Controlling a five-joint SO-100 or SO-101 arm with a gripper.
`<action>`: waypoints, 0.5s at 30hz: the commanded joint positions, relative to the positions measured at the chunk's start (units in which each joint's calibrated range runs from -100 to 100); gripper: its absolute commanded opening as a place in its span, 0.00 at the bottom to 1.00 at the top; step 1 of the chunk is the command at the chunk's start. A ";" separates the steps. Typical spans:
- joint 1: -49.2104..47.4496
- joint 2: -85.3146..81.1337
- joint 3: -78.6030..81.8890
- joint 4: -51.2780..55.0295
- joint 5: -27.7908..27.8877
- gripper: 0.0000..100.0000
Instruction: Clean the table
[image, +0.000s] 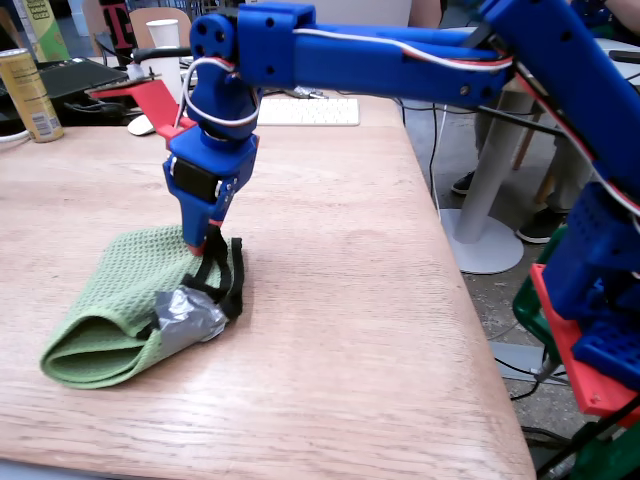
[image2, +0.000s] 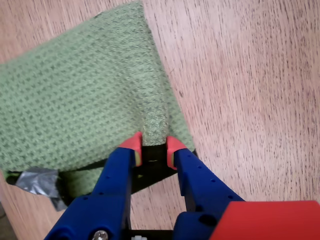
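Light oak wood-grain table (image: 350, 290) spans much of both views, its rounded edge running along the near side in the fixed view. On its left part lies a folded green waffle-weave cloth (image: 110, 310), bound at one end with grey duct tape (image: 188, 315) and a black strap (image: 232, 275). The blue two-finger gripper with red tips (image2: 154, 145) pinches a raised fold of the cloth. Behind stand a yellow drink can (image: 28, 95), white keyboard (image: 308, 110) and white cup (image: 163, 35).
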 joint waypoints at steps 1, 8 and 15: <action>0.68 -0.69 -2.21 0.08 -0.10 0.04; 0.51 -0.69 -1.27 1.23 0.59 0.03; -1.52 -9.70 -1.18 7.88 0.59 0.01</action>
